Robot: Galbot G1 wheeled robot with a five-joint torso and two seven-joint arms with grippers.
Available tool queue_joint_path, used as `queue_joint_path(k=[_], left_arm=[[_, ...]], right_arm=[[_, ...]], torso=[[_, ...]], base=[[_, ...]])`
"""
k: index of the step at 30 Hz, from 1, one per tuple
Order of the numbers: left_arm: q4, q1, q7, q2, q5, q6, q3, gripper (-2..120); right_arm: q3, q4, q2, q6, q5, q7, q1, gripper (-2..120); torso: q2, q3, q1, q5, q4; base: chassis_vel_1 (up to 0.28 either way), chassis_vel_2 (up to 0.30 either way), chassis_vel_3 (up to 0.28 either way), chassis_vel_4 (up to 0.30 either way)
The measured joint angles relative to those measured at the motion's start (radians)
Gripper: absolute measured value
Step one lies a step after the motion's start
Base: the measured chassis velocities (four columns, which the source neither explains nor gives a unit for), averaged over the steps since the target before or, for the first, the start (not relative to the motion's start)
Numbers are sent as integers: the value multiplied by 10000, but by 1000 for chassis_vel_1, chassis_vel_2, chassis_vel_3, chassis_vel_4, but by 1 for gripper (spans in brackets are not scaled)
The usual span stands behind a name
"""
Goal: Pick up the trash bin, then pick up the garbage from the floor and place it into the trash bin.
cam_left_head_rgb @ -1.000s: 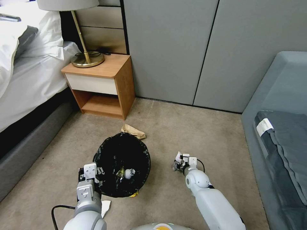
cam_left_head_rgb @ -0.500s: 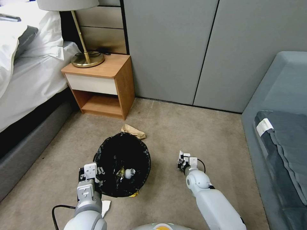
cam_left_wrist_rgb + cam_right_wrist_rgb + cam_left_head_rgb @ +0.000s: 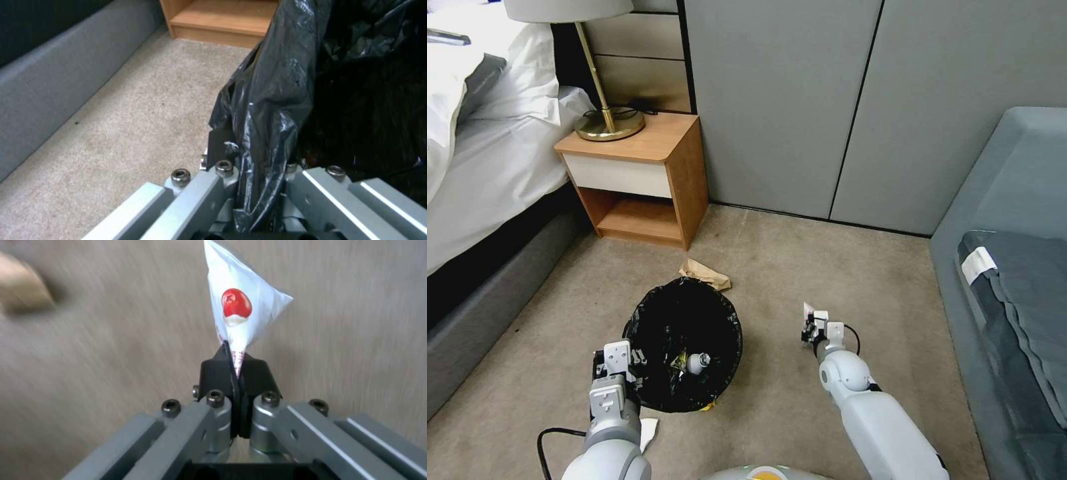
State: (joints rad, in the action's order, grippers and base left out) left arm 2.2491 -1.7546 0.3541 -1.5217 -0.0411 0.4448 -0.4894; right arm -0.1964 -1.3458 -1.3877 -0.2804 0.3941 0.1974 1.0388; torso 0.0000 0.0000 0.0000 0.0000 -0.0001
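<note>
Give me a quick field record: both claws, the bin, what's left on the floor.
left claw: shut on round black-lined trash bin rim
right claw: shut on white snack wrapper with red print, above carpet, right of bin
bin contents: small white bottle, foil scrap
floor: crumpled brown paper behind bin; white tissue near left arm

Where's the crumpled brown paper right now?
In the head view, the crumpled brown paper lies on the carpet just behind the trash bin, in front of the wooden nightstand.
</note>
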Motion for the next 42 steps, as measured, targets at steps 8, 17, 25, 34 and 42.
queue_joint_path(k=[8,17,25,34,42], left_arm=[[-30,-5,-8,14,-1,2,59,1],[-106,10,-24,10,29,34,150,1],[-107,19,-26,26,30,48,163,1],[-74,35,-26,7,37,65,209,1],[-28,18,-25,-6,56,73,243,1]], right_arm=[[7,-3212,266,2054,-368,-811,425,0],[680,-6635,859,4488,136,-4180,1485,0],[2080,-7238,1391,4826,-449,-4837,2647,0],[2889,-5984,1542,5236,-1182,-4939,2901,0],[2992,-4820,1247,5429,-1264,-4904,2523,0]], torso=[[0,0,0,0,2],[0,0,0,-1,2],[0,0,0,0,1],[0,0,0,-1,1],[0,0,0,-1,1]], base=[[0,0,0,0],[0,0,0,0],[0,0,0,0],[0,0,0,0],[0,0,0,0]])
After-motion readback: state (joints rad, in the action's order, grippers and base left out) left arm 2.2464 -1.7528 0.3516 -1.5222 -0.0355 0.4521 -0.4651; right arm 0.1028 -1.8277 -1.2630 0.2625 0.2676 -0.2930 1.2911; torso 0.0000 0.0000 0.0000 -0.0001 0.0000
